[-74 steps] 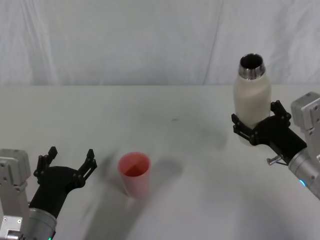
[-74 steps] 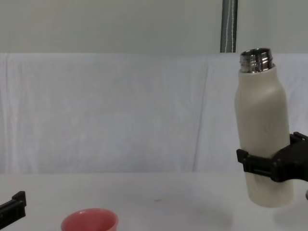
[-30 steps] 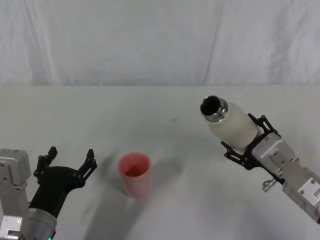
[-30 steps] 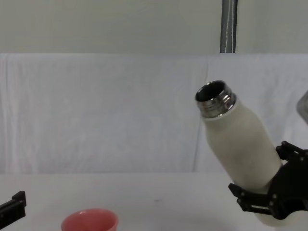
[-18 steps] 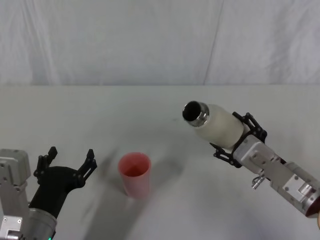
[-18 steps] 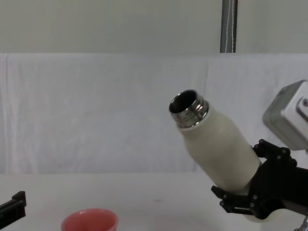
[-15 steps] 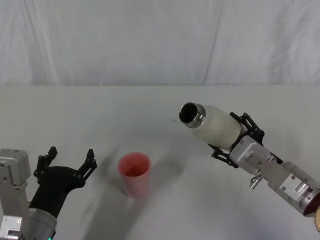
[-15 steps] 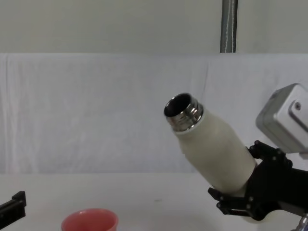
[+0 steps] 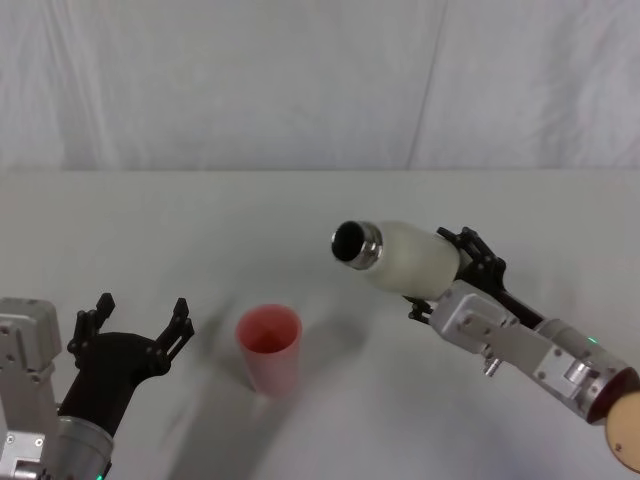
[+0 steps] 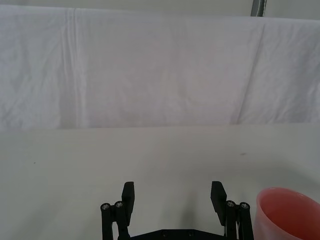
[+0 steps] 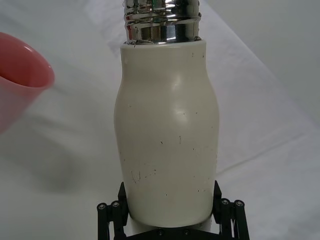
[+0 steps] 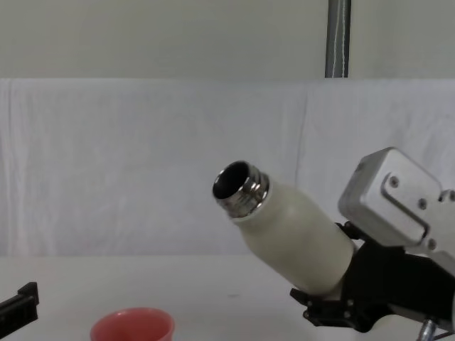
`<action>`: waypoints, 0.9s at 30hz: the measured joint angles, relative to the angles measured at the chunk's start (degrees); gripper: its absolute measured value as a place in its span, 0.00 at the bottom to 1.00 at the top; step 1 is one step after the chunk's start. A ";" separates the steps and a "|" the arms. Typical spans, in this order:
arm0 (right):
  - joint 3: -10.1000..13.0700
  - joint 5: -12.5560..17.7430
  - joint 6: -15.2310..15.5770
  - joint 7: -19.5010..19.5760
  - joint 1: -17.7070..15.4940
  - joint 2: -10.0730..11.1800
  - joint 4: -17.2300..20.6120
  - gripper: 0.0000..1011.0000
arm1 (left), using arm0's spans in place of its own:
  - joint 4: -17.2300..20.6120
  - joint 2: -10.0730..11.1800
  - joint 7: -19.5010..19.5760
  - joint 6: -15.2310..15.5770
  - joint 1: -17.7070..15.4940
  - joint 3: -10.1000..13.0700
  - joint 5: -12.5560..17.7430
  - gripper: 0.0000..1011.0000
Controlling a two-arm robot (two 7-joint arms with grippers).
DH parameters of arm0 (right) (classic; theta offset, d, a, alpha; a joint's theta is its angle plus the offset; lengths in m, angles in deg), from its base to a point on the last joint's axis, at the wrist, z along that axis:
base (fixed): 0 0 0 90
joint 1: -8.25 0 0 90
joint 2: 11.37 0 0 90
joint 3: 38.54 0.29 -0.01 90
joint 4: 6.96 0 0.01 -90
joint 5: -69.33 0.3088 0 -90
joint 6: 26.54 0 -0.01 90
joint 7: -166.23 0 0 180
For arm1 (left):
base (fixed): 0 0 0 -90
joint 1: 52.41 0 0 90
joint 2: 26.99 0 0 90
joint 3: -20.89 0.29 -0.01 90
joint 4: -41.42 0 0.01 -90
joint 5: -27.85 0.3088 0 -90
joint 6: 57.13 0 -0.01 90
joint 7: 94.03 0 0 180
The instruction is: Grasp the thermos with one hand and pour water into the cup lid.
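The thermos [image 9: 398, 258] is held in the air by the right gripper [image 9: 447, 272], whose jaws clamp its lower body; the steel neck [image 12: 240, 188] points away from the claw, up and toward the robot's left. It now leans over, nearly halfway to level. Two and a half seconds back it stood upright in the same grip, out at the right; since then it has tipped steadily and travelled inward, so the mouth has come much nearer the cup lid [image 9: 269, 348] (no water leaves the mouth in any view). The pour looks set up rather than begun, to my eye: the mouth is above and to the right of the cup lid, not yet over its rim, so more travel and more tilt seem needed. The cup lid stands upright on the table [image 9: 300, 210], ahead of the claw and below it, unmoved. The left gripper [image 9: 132, 333] sits parked just beside the cup lid on its other side, fingers spread wide and empty, unchanged
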 joint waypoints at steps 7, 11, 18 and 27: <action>-1.65 -1.43 -0.11 0.05 1.78 -0.94 -1.89 0.94 | 0.00 0.00 0.00 0.00 0.00 0.00 0.00 0.99; -2.55 -2.49 -0.23 0.29 2.84 -1.24 -2.89 0.94 | 0.00 0.00 0.00 0.00 0.00 0.00 0.00 0.99; -4.11 -4.78 -0.88 0.71 4.63 -1.16 -4.32 0.94 | 0.00 0.00 0.00 0.00 0.00 0.00 0.00 0.99; -5.55 -7.59 -1.36 1.77 6.32 -0.68 -5.72 0.94 | 0.00 0.00 0.00 0.00 0.00 0.00 0.00 0.99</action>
